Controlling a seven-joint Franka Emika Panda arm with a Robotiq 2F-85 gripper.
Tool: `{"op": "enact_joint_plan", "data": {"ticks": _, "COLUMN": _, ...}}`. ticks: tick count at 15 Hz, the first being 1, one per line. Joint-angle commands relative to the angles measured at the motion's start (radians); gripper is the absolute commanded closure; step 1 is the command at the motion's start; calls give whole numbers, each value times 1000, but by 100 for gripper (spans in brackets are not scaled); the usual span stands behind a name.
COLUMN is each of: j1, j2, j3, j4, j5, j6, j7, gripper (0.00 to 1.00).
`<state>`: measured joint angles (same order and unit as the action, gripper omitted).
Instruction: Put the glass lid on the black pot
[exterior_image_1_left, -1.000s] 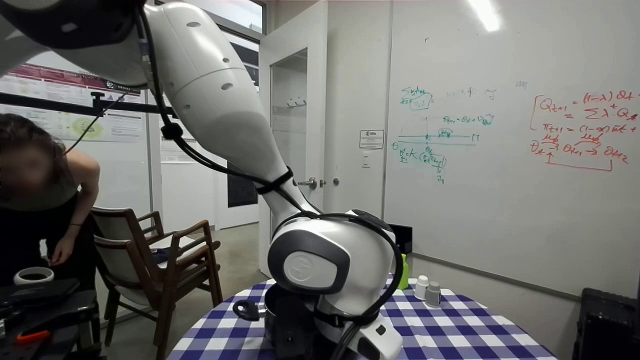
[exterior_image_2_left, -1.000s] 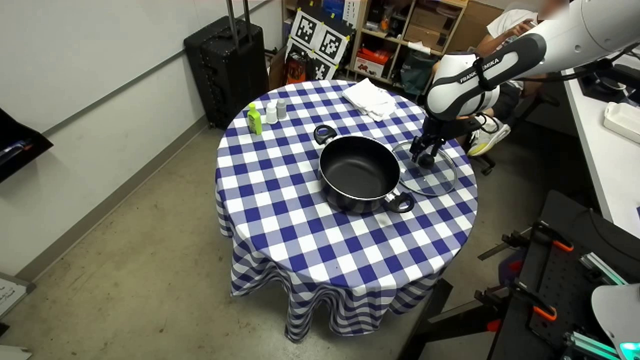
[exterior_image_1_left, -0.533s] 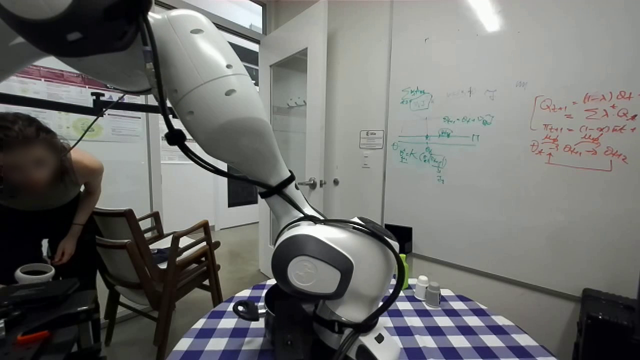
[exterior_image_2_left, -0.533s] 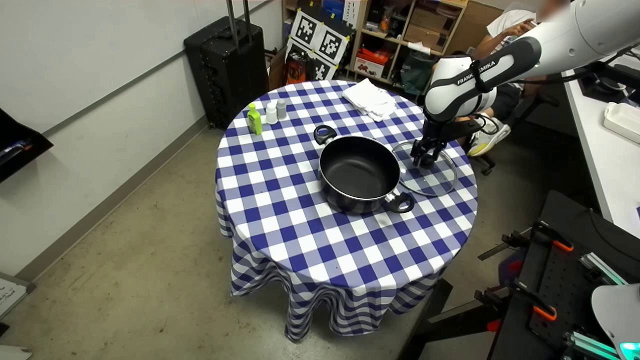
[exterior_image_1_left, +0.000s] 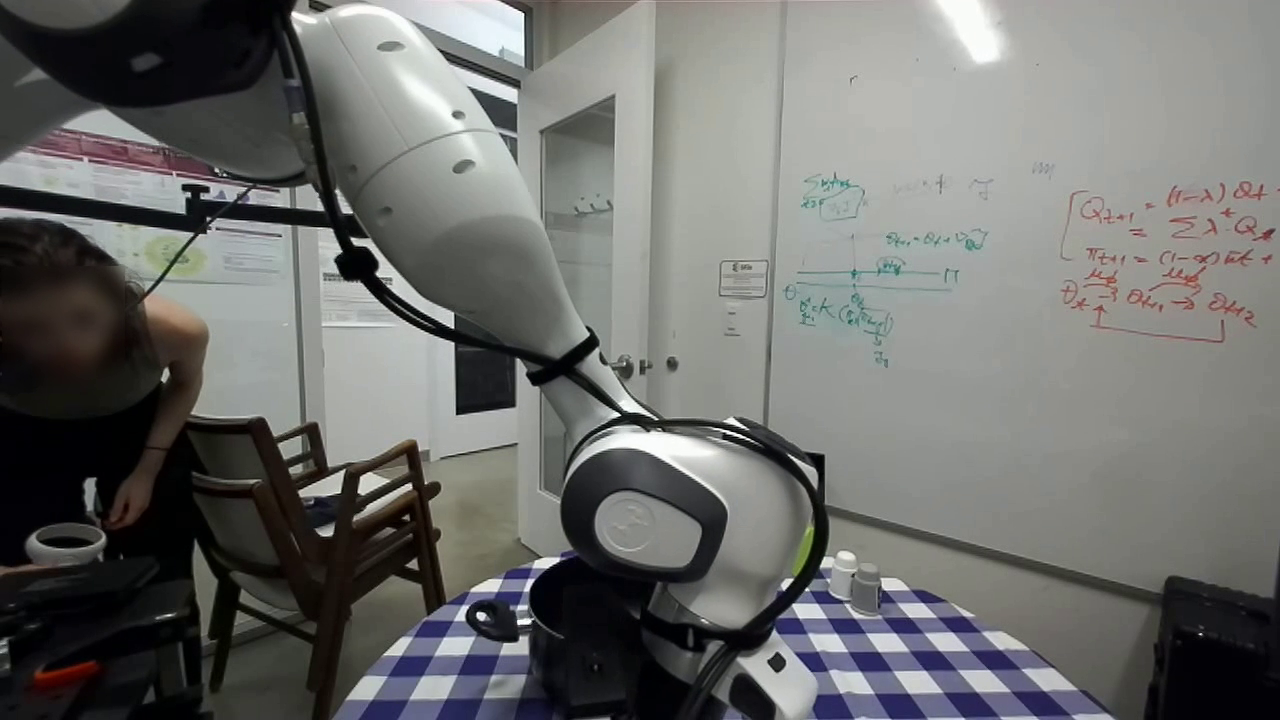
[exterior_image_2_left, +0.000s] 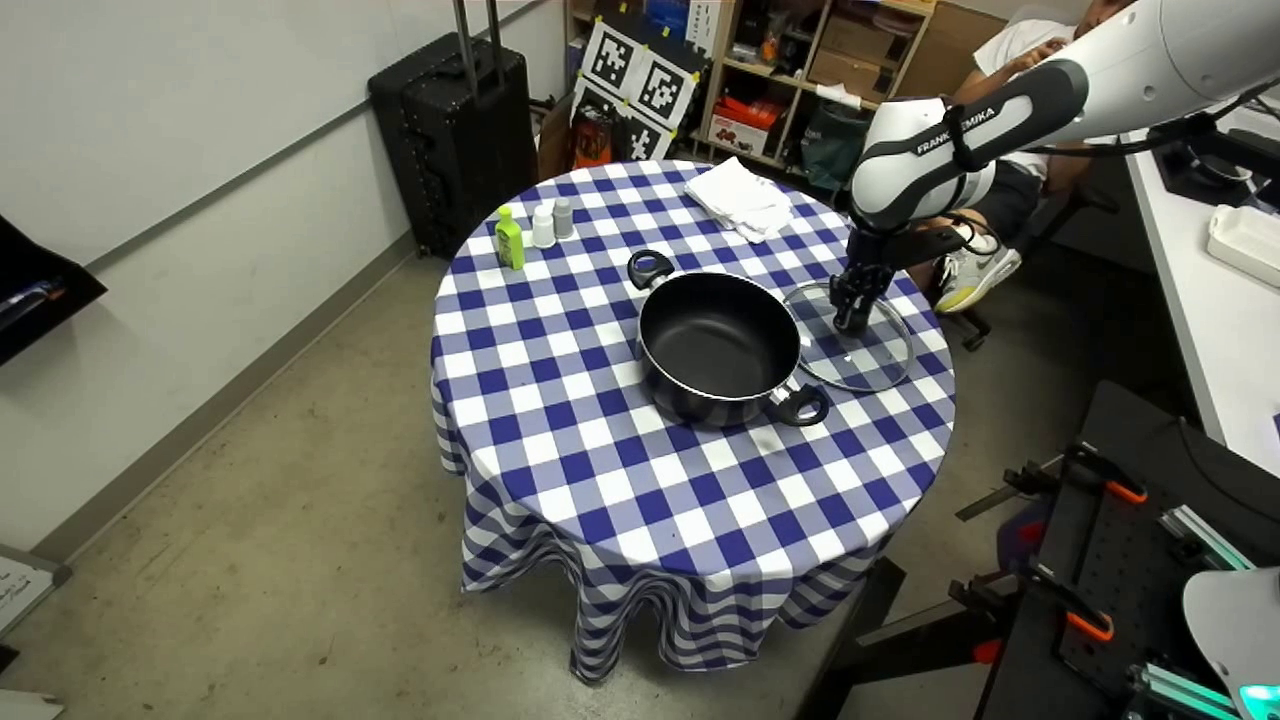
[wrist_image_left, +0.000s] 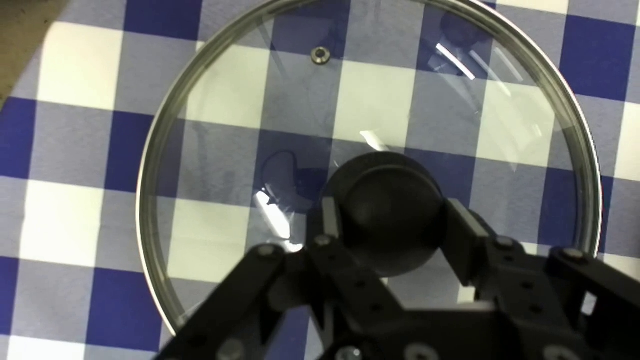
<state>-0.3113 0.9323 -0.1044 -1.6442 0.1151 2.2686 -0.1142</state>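
Gripper (wrist_image_left: 393, 220) pinches lid (wrist_image_left: 372, 102) by knob (wrist_image_left: 392, 212) | pot (exterior_image_2_left: 715, 345) left in an exterior view | lift high, level, before crossing

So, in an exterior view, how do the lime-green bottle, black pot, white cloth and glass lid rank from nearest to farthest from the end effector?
From the end effector, in an exterior view:
1. Glass lid: directly beneath it.
2. Black pot: just left of the lid.
3. White cloth: behind the pot, higher in that view.
4. Lime-green bottle: far left, past the pot.
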Motion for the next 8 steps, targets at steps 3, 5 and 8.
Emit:
{"op": "enact_joint_plan", "data": {"ticks": 3, "j1": -9, "j2": -17, "j3": -1, "j4": -12, "j5": -1, "j6": -33, "j7": -3, "gripper": 75}}
{"op": "enact_joint_plan", "data": {"ticks": 5, "j1": -13, "j2": -78, "j3": -6, "j4": -85, "j5": 12, "j6": -25, "j7": 10, "gripper": 75}}
{"op": "enact_joint_plan", "data": {"ticks": 8, "j1": -13, "j2": -202, "j3": -21, "j4": -240, "j5": 36, "j6": -14, "j7": 50, "gripper": 75}}
